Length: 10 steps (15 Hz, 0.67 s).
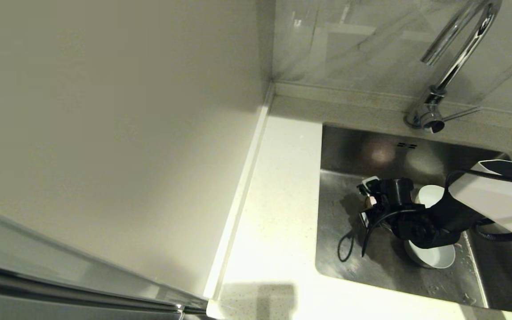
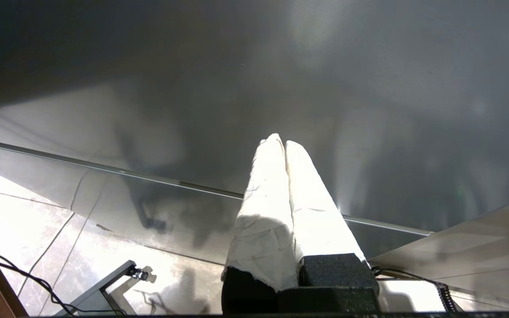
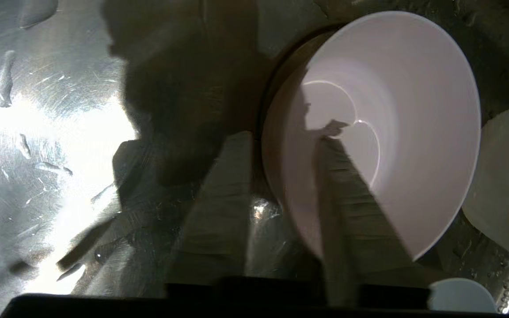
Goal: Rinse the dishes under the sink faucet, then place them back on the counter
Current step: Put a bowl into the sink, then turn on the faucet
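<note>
fingers (image 3: 351,194) apart, straddling pink bowl (image 3: 382,132) rim, prob not gripping | step: pickup in sink (image 1: 349,262) | next: pinch+lift to faucet (image 1: 456,58)

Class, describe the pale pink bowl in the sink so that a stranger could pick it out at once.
Find the steel sink below the chrome faucet. On its floor lie three small bowls beside the right gripper, whose open fingers straddle one rim. That pink bowl is tinted; its neighbours are white.
</note>
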{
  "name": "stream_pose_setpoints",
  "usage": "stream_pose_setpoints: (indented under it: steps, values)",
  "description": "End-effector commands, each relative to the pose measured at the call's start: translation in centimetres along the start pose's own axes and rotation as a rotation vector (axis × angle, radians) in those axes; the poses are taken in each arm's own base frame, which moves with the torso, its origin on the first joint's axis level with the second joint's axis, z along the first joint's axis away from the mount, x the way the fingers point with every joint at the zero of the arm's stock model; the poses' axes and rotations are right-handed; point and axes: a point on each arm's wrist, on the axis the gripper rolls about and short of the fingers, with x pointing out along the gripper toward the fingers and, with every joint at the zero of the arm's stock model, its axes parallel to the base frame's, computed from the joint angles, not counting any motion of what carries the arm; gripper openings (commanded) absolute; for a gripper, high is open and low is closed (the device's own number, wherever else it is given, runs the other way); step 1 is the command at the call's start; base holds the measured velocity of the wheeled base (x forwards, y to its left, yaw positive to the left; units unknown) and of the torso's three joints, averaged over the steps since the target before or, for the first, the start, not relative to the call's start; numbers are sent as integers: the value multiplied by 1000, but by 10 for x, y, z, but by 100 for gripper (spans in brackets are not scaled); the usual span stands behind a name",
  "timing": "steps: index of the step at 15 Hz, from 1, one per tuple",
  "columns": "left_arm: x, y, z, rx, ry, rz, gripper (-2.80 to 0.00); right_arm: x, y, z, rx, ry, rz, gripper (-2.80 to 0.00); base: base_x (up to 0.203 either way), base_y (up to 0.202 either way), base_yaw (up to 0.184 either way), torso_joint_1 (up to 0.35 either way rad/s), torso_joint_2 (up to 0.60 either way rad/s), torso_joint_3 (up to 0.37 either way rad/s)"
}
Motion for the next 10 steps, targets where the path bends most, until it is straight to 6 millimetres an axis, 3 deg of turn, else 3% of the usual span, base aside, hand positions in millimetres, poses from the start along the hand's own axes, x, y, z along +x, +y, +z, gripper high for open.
stream_pose_setpoints:
  steps: [1,3,5,8,10]
  values:
    - [0,0,0,-1,-3,1,-280,-7,-7,8,11,-24,-14,0,0,0,0,0,0,0]
    - [0,0,0,-1,-3,1,-280,-21,-18,20,30,-60,-28,0,0,0,0,0,0,0]
    - [0,0,0,-1,-3,1,-280,-51,-33,35,48,-107,-43,0,0,0,0,0,0,0]
    - [0,0,0,-1,-3,1,-280,-126,-67,51,66,-137,-74,0,0,0,0,0,0,0]
    - [0,0,0,-1,-3,0,-280,-180,-97,52,88,-136,-113,0,0,0,0,0,0,0]
